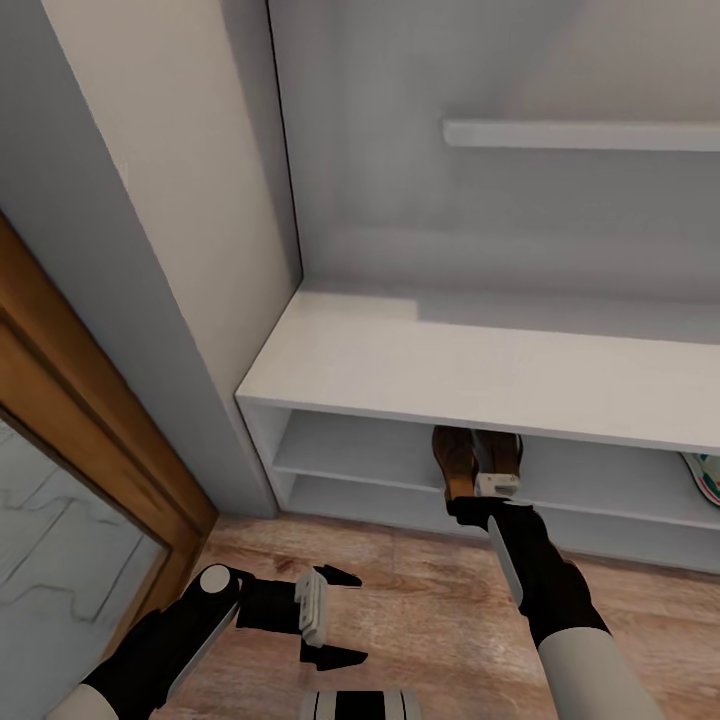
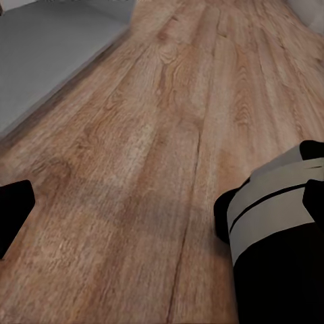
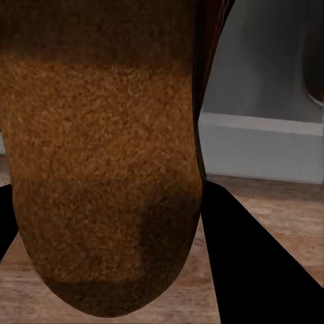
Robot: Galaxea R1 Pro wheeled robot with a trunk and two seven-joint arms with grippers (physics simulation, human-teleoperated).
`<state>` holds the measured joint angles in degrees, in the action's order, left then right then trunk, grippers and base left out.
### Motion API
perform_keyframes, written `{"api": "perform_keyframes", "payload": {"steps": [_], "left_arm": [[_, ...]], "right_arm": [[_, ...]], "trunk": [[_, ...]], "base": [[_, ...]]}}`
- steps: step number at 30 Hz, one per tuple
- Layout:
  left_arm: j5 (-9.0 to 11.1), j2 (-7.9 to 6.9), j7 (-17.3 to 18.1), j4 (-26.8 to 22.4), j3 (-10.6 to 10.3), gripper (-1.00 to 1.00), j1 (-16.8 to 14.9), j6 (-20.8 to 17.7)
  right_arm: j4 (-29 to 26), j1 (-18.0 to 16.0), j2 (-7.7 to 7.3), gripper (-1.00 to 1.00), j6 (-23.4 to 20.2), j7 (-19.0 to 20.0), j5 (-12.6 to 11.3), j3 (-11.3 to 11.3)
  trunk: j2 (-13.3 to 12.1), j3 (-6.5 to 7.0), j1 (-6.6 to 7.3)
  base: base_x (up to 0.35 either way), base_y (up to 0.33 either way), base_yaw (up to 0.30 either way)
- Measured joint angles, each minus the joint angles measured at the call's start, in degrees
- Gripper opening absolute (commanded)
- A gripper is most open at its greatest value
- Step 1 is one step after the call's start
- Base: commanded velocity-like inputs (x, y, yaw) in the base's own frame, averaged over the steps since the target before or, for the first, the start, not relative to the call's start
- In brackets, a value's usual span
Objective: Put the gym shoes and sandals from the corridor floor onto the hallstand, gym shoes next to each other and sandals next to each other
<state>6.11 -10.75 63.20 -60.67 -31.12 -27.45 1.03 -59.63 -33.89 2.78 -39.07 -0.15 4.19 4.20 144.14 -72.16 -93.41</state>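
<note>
Long low white hallstand (image 1: 480,365) with bench top, two open shelves and a back panel: seen in the head view, set against a pale wall. One floating white shelf (image 1: 580,134) is mounted on the back panel, above the bench top.

Dark-brown leather sandal with tan footbed (image 1: 455,462): located at the front edge of the upper open shelf, under the bench top. A second dark-brown sandal (image 1: 503,455) is seen just beside it, toward the robot's right. In the right wrist view a tan, grainy footbed (image 3: 101,169) is shown very close between the two black fingers (image 3: 250,263); whether it rests on the shelf or is lifted cannot be told.

Right gripper (image 1: 482,492): extended to the shelf mouth, closed on a sandal; which of the two is clasped cannot be told from the head view.

White gym shoe with teal lining (image 1: 705,475): partly seen at the frame edge, on the same upper shelf, well apart from the sandals.

Left gripper (image 1: 340,615): held low over the light brown wood-plank corridor floor (image 1: 420,600), jaws spread wide, nothing between them. In the left wrist view the planks (image 2: 148,169) and two black fingertips (image 2: 13,212) are shown.

Wooden door frame (image 1: 90,400): recorded at the robot's left.
</note>
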Motion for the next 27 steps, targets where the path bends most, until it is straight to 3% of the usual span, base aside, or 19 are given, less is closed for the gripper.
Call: {"api": "perform_keyframes", "payload": {"steps": [27], "left_arm": [[-0.18,0.01,-0.01,0.01,-0.07,1.00,-0.01,0.01]], "right_arm": [[-0.06,-0.01,-0.03,-1.00,0.03,0.04,0.03,-0.02]], "trunk": [[0.00,0.00,-0.02]], "base": [[0.104,-0.017,0.000]]}}
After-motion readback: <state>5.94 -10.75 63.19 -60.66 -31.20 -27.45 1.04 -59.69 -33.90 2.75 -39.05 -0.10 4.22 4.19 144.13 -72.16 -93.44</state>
